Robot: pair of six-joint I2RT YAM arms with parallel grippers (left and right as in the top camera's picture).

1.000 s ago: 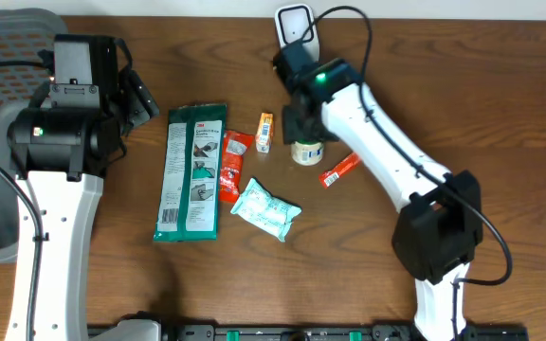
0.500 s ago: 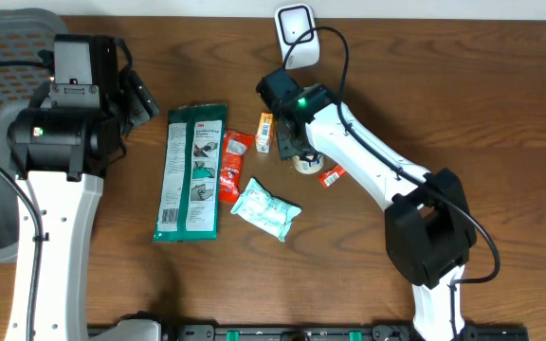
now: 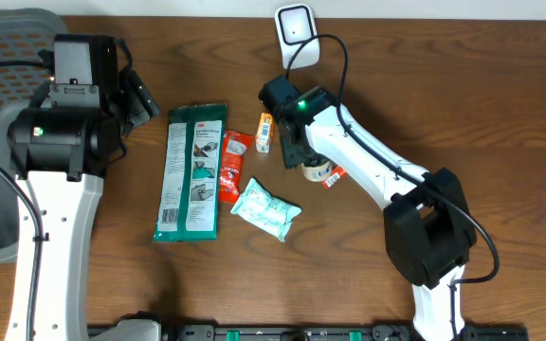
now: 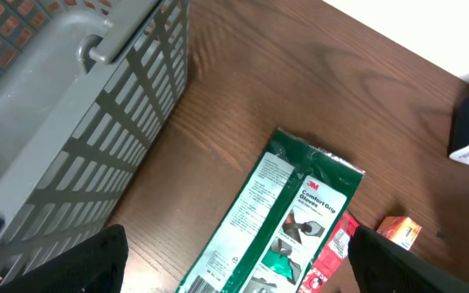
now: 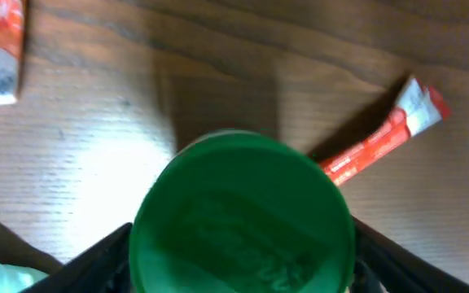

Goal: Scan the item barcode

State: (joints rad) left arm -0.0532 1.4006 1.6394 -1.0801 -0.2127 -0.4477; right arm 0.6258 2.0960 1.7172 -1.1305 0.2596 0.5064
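The item is a small jar with a green lid (image 5: pixel 241 216). It sits low over the table at mid-right, next to a red stick packet (image 3: pixel 335 174); its pale body (image 3: pixel 318 171) shows in the overhead view. My right gripper (image 5: pixel 241 264) reaches down around the jar, a dark finger close against each side of the lid. Whether the fingers press on it does not show. The white barcode scanner (image 3: pixel 295 28) stands at the table's back edge, behind the right arm. My left gripper (image 4: pixel 234 268) hangs open and holds nothing, above the top of a green 3M pack (image 4: pixel 275 220).
The green 3M pack (image 3: pixel 192 170), a red packet (image 3: pixel 231 166), a small orange box (image 3: pixel 264 132) and a white-teal pouch (image 3: pixel 264 209) lie left of the jar. A grey slatted basket (image 4: pixel 72 122) stands at the far left. The red stick (image 5: pixel 377 142) lies just past the lid.
The right arm has swung the jar away from the scanner and down toward the table beside the red stick. Its fingers stand wider than before. The left arm has not moved.
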